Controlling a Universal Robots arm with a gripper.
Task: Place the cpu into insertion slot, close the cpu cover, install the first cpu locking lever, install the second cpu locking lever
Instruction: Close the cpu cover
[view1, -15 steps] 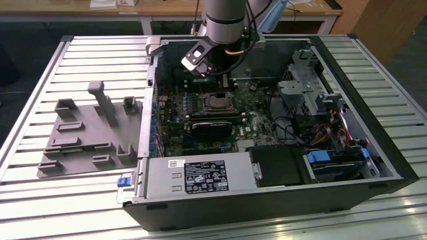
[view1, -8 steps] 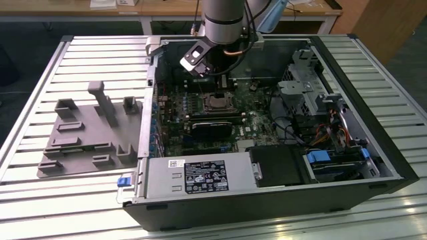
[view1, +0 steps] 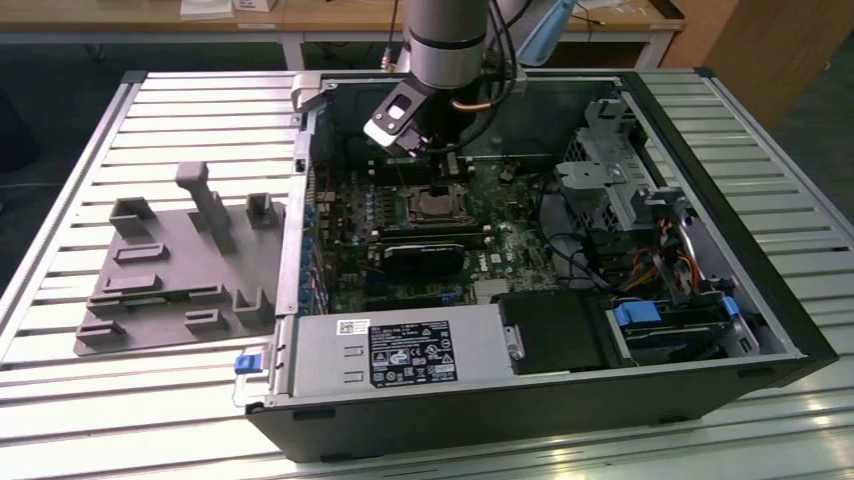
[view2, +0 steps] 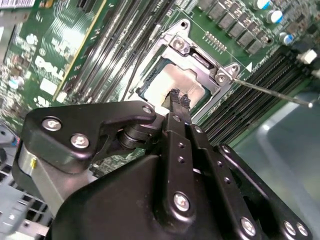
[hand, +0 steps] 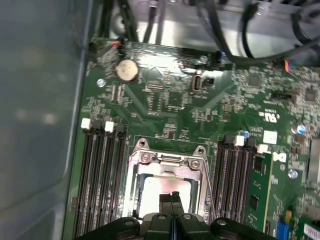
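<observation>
Over the case (view1: 534, 410) on the slatted table (view1: 134, 110), the exterior view has the gripper (view1: 430, 165) hanging just above the slot (view1: 434, 205) on the green board (view1: 507, 215). Close up in the second wrist view, its fingers (view2: 173, 112) are clenched together on nothing, tips right over the cpu (view2: 162, 82), which sits in the slot under the lowered silvery cover (view2: 159, 54), while a thin lever (view2: 270, 92) juts free across the memory slots (view2: 245, 112). From the first wrist view, the pressed-together tips (hand: 168, 201) hover at the edge of the cpu (hand: 155, 190), with the cover (hand: 134, 180) framing it
</observation>
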